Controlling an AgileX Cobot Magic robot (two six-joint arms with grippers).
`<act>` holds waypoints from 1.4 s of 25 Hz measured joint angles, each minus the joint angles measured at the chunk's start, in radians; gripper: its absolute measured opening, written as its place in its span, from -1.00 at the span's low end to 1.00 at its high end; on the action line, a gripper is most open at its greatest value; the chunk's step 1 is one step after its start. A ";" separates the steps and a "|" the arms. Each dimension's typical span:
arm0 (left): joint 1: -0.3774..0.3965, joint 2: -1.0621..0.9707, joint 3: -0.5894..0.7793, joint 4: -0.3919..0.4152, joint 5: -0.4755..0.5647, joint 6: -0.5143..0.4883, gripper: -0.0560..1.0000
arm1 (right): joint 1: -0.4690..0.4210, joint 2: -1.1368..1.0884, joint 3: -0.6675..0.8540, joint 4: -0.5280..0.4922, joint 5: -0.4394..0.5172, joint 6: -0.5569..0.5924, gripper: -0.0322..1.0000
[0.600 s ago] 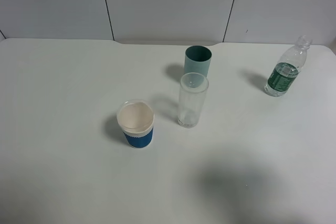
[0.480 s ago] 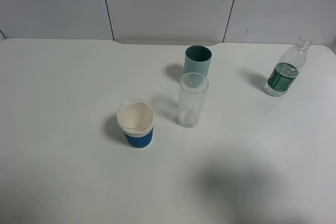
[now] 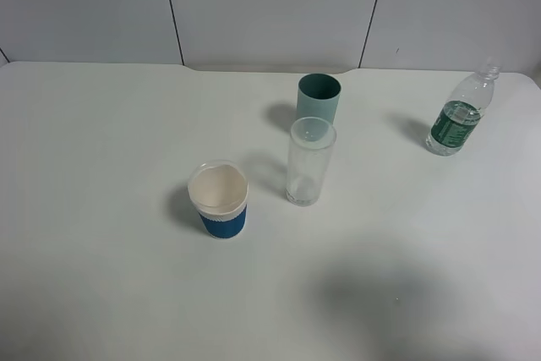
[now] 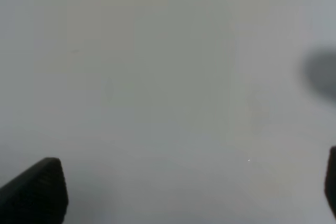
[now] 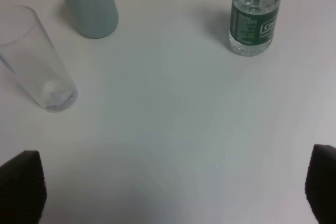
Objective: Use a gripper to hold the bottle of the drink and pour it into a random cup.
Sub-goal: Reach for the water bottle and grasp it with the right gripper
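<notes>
The bottle of the drink stands upright and capless at the far right of the table, clear with a dark green label; the right wrist view shows it too. The teal cup stands near the back centre, also seen in the right wrist view. My right gripper is open, well short of the bottle, with bare table between its fingertips. My left gripper is open over bare white table. Neither arm shows in the exterior high view.
A tall clear glass tumbler stands just in front of the teal cup and appears in the right wrist view. A blue-sleeved white paper cup sits left of it. The white table meets a panelled wall behind.
</notes>
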 joint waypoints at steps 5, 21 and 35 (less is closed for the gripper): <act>0.000 0.000 0.000 0.000 0.000 0.000 0.99 | 0.000 0.000 0.000 0.000 0.000 0.000 0.99; 0.000 0.000 0.000 0.000 0.000 0.000 0.99 | 0.000 0.000 0.000 0.000 0.000 0.000 0.99; 0.000 0.000 0.000 0.000 0.000 0.000 0.99 | 0.000 0.000 0.000 0.008 0.000 0.000 0.99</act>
